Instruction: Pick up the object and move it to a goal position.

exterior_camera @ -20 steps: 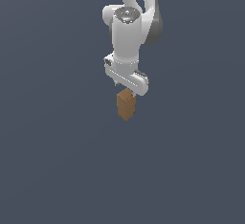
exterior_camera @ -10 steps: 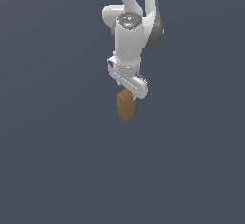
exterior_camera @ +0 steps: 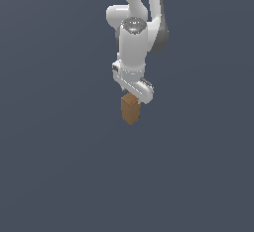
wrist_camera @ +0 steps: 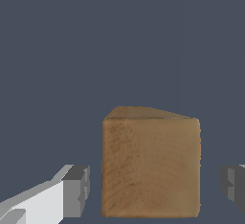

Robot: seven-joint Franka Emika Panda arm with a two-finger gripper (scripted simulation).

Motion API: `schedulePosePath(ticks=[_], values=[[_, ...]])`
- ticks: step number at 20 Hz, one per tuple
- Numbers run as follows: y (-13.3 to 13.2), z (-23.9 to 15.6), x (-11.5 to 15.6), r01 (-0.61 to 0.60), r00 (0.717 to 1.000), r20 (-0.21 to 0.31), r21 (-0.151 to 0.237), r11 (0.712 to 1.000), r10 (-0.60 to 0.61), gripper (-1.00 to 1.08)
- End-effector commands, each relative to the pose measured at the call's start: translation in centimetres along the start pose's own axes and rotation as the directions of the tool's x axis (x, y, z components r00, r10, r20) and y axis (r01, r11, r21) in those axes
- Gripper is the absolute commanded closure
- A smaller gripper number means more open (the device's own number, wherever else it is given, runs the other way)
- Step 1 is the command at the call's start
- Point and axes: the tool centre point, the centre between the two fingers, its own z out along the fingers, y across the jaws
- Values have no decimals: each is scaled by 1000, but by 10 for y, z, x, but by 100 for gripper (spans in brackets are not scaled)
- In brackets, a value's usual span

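Observation:
The object is a small brown wooden block [exterior_camera: 130, 111], taller than wide, standing upright on the dark grey floor. My gripper [exterior_camera: 133, 96] hangs straight above it, its white hand touching or nearly touching the block's top in the exterior view. In the wrist view the block [wrist_camera: 150, 165] sits between my two fingers. The white-and-grey finger [wrist_camera: 75, 191] on one side and the grey fingertip [wrist_camera: 233, 182] on the other each stand apart from the block with a visible gap. The gripper [wrist_camera: 154, 187] is open around the block and grips nothing.
The plain dark grey floor [exterior_camera: 59, 166] spreads all around the block. No other object or goal marker shows in either view. The white arm [exterior_camera: 134, 37] rises above the block toward the exterior view's top.
The arm has come down a little over the block and its wrist has turned slightly. The block has not moved.

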Motion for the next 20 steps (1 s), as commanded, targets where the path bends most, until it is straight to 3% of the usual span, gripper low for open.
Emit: schedulePosePath(ticks=[1, 12, 13, 20], values=[[0, 9, 0, -1, 1000, 0, -1, 1000, 1, -92], [0, 42, 0, -3, 1000, 0, 0, 1000, 3, -92], [0, 42, 0, -3, 1000, 0, 0, 1000, 3, 108], [0, 42, 0, -3, 1000, 0, 0, 1000, 3, 108]])
